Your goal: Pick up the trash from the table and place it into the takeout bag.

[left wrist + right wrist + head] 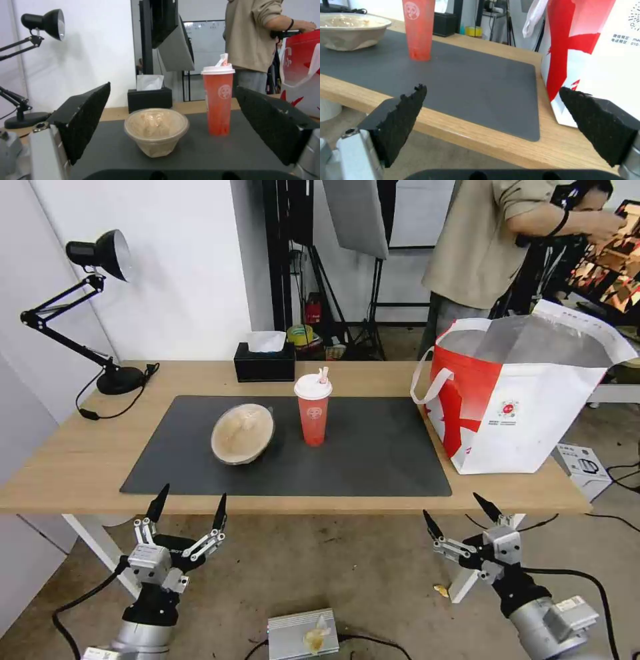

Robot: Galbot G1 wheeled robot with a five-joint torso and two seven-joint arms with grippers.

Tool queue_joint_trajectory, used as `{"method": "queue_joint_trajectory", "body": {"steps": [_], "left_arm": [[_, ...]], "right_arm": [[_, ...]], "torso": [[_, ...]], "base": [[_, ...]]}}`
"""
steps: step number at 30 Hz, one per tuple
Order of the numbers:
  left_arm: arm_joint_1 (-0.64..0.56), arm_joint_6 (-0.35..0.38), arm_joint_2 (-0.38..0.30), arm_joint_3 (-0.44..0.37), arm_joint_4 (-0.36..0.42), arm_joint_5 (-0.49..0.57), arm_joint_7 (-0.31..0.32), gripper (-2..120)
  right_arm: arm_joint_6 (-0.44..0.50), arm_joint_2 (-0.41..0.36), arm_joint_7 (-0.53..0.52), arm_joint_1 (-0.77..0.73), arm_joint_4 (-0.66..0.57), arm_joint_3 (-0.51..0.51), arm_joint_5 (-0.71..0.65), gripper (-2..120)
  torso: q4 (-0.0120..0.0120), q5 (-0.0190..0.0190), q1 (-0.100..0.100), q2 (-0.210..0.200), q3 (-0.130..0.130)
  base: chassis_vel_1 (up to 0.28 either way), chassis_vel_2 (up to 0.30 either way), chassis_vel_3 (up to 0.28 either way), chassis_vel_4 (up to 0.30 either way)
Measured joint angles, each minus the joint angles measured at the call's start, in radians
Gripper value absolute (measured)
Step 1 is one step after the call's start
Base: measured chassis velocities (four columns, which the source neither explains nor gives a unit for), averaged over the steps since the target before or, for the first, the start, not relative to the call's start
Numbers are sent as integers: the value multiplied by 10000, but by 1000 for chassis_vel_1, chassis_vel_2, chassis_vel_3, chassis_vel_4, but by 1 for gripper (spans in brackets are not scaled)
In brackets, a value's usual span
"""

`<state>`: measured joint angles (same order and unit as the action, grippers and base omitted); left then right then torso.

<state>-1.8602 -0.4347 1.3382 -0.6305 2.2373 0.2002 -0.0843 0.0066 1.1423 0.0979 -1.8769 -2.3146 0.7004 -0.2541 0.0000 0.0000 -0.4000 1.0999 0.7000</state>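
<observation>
Both grippers hover in front of the near edge of the worktop, above its height, each empty: the left gripper sits in front of the near-left stretch with its black fingers spread wide, and the right gripper sits in front of the near-right stretch, likewise released and holding nothing. Two pieces of trash stand on the dark mat: a tan paper bowl left of centre, upright with its mouth facing up, and a tall red cup just beside it toward the right, close but apart from it. The takeout bag stands open at the right end of the worktop, its base just right of the mat's right edge and its near corner close to the worktop's near edge. The cup looks like the likeliest trouble: it is tall and narrow, with a wrapper poking from the lid, so a finger brushing it while reaching for the bowl could topple it and spill whatever is left. The bowl seems soft and crumpled; a hard squeeze could fold it, while a loose hold on its sloping wall could let it slide out. The bag is light and unsupported, so a bump against its wall or white handle may push it off the right end or collapse its mouth. A black tissue box and desk lamp stand along the far edge, well apart.
</observation>
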Motion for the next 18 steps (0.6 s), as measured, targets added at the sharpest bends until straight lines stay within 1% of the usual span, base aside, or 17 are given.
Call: {"method": "queue_joint_trajectory", "body": {"steps": [8,18], "left_arm": [[-11,-1,-54,-29,-48,18,-1,100],[64,-83,-311,261,-299,-6,-58,100]], "right_arm": [[1,-176,-71,161,47,6,-115,100],[-151,-378,-188,706,264,-142,-274,100]], "torso": [[0,0,0,0,0],[-3,0,0,0,0]], "base": [[0,0,0,0],[0,0,0,0]]}}
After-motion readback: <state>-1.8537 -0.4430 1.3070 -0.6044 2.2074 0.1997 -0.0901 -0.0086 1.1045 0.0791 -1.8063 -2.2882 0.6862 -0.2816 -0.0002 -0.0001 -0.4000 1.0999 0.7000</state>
